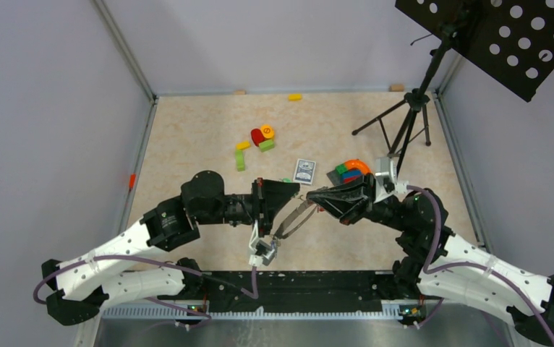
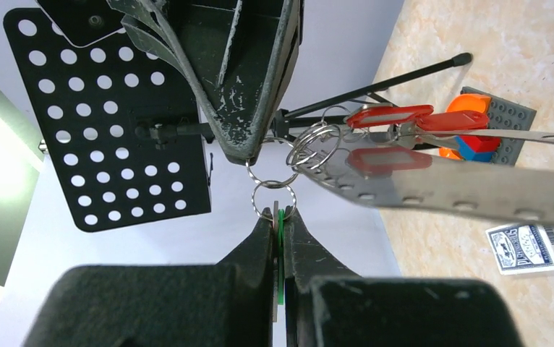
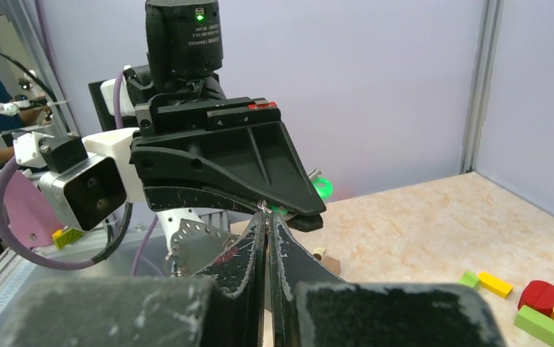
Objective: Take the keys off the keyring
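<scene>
My two grippers meet tip to tip above the table's near middle. My left gripper (image 1: pixel 297 194) is shut on a key with a green tag (image 2: pixel 280 230), whose small split ring (image 2: pixel 274 199) sticks out past the fingertips. My right gripper (image 1: pixel 313 196) is shut on another small split ring (image 2: pixel 258 172) linked to it. The keyring (image 2: pixel 462 191), a wide grey perforated metal band, hangs below both grippers (image 1: pixel 293 223) and runs off to the front left. Red-tagged keys (image 2: pixel 390 116) hang on it by small rings. In the right wrist view the green tag (image 3: pixel 322 189) shows behind the left gripper.
A playing-card box (image 1: pixel 304 170) lies just beyond the grippers. An orange arch with blue and green blocks (image 1: pixel 350 172) stands to its right. More toy blocks (image 1: pixel 262 137) lie farther back. A black tripod (image 1: pixel 406 119) with a perforated plate (image 1: pixel 505 36) stands at the back right.
</scene>
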### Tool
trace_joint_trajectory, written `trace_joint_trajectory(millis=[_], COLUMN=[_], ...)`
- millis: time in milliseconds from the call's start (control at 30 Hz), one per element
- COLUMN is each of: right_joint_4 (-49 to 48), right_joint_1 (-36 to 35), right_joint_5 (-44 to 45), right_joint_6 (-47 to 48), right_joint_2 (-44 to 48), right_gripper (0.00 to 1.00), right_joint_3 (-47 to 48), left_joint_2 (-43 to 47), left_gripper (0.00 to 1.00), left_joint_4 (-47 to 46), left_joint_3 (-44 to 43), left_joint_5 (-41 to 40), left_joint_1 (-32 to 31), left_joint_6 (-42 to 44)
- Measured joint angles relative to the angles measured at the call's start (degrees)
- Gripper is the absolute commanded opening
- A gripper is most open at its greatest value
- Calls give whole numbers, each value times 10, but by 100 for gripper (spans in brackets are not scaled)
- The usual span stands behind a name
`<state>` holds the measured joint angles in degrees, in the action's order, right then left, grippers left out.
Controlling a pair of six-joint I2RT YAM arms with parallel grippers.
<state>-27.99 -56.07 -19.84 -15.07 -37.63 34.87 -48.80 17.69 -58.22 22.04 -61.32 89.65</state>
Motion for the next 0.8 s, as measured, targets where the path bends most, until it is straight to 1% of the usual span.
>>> trace_joint_trajectory(millis=[200, 333, 533, 633, 800], right_joint_4=[11, 57, 123, 143, 165], right_joint_1=[0, 0, 0, 0, 0], right_joint_5=[16, 32, 57, 54, 31], right_joint_6=[7, 25, 52, 61, 73], right_joint_2=[5, 29, 97, 101, 65], right_gripper=[0, 0, 0, 0, 18], right_joint_3=[0, 0, 0, 0, 2], left_joint_2=[-1, -1, -1, -1, -1], left_gripper=[0, 0, 0, 0, 0], left_joint_4=[-6, -6, 6, 6, 6], left_joint_3=[2, 2, 2, 2, 2], left_joint_5=[-3, -7, -26, -29, -28], left_joint_1=[0, 0, 0, 0, 0], left_joint_6=[0, 1, 5, 5, 5])
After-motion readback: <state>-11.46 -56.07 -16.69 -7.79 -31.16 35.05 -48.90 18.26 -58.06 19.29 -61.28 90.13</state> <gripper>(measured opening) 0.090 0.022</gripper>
